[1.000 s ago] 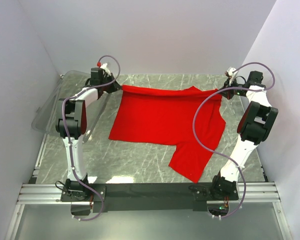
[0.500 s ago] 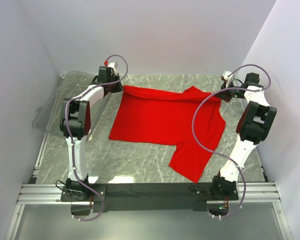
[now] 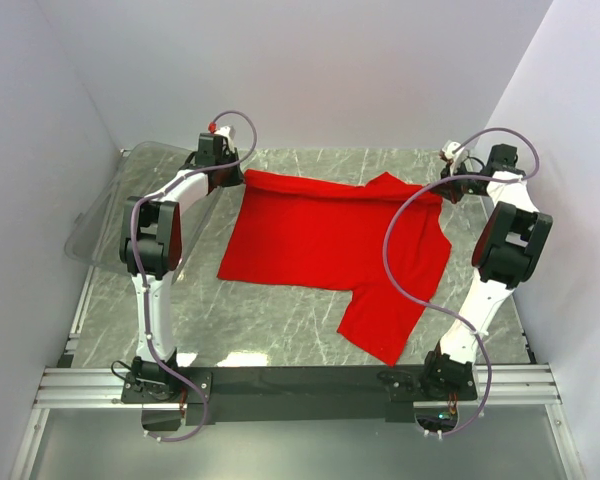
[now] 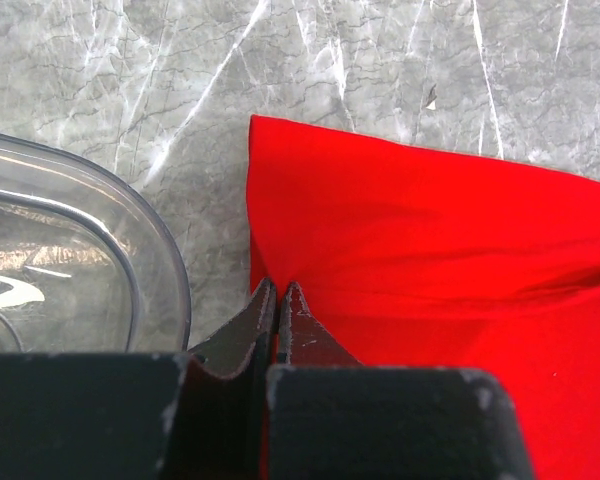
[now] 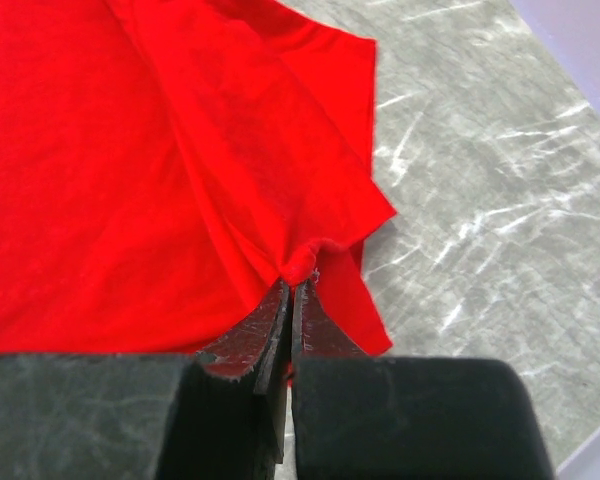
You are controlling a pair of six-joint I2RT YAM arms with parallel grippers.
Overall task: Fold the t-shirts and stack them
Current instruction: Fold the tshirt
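Two robot arms reach to the far side of a grey marbled surface point(image 3: 280, 325), each with a bright red t-shirt point(image 3: 330, 240) caught at its tip. The left pincer point(image 4: 277, 292) is clenched, its dark fingers pressed flat together over the shirt's side edge, a sliver of red showing in the slit between them. One squared corner of the garment lies flat on the stone just ahead of the fingertips, and the cloth spreads away to that pincer's right in smooth, shallow folds. Just to the left of the same pincer sits the curved rim of a clear plastic bin point(image 4: 150, 250), near the shirt's edge but apart from it, with a strip of bare stone between. The right pincer point(image 5: 292, 288) is likewise clamped on the fabric, which bunches into a small pucker right at the fingertips. From that pinch a raised crease runs forward and to the left across the cloth, and a pointed flap of the shirt juts to the pincer's right over the stone. Seen from above, the garment's far edge runs between the two pincers. Its body lies on the surface on the near side of them, towards the arms' bases, and one part trails closest to the bases on the right arm's side. The shirt lies partly folded rather than spread out.
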